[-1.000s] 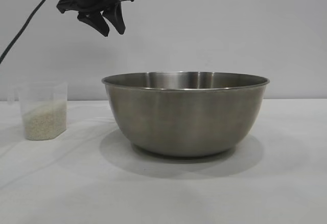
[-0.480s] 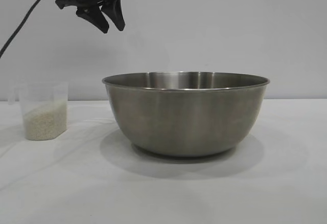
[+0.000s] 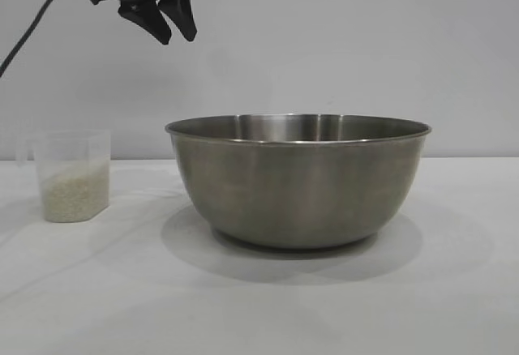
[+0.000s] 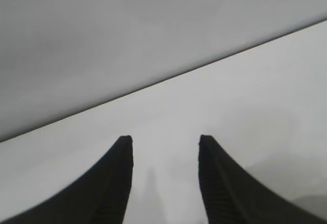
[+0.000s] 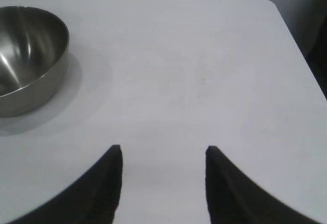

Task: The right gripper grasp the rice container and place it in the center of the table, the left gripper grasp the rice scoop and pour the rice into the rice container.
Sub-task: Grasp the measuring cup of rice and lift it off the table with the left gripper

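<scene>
The bowl already stands about mid-bench, empty as far as its inside shows in the right wrist view. The scoop sits near the bench's left edge, well apart from the bowl, upright, with rice filling its lower part. So the placing looks done and the scooping step is not yet begun.

The trouble I'd expect is with that scoop. It is light, thin-walled plastic, and a pinch that comes in off-centre or too hard could tip it or squash its wall and spill grains across the bench. Its small handle sticks out on the side toward the left edge, a poor target. Carrying it over, the bowl's high rim is the next hazard: a low approach would knock the scoop against the steel, and tilting too early would drop rice short of the bowl.

The left gripper hangs high above the bench, up over the gap between scoop and bowl, pointing down at a slant. Its fingers stand apart with nothing between them. The right gripper is out at the bench's right side, clear of the bowl, angled down at bare bench, fingers likewise apart and empty.
</scene>
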Motion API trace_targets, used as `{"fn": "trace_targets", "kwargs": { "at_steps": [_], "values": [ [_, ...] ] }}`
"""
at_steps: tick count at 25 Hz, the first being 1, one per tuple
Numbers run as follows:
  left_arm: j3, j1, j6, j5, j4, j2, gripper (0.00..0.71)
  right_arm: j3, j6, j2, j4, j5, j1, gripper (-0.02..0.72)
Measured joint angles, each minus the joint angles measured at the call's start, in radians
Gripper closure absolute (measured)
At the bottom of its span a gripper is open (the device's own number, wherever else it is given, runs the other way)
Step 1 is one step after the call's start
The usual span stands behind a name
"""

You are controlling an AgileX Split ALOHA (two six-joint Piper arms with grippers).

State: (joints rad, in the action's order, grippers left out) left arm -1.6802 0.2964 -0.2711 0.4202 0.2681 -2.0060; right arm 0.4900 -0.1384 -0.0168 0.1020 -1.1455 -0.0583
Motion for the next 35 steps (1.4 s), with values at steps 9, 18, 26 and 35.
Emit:
{"fn": "trace_targets", "kwargs": {
  "at_steps": [9, 18, 26, 35],
  "values": [
    [0.519, 0.0, -0.038, -0.489, -0.02, 0.312, 0.442, 0.0, -0.001, 0.0, -0.001, 0.0, 0.0, 0.351],
    [1.134, -0.018, 0.175, -0.989, -0.129, 0.511, 0.442, 0.0, 0.007, 0.0, -0.001, 0.002, 0.0, 0.351],
    [1.389, -0.027, 0.209, -1.294, -0.129, 0.486, 0.531, 0.0, 0.013, 0.0, -0.001, 0.002, 0.0, 0.377],
    [1.396, -0.027, 0.187, -1.432, -0.129, 0.269, 0.474, 0.0, 0.015, 0.0, -0.001, 0.002, 0.0, 0.409]
  ]
}}
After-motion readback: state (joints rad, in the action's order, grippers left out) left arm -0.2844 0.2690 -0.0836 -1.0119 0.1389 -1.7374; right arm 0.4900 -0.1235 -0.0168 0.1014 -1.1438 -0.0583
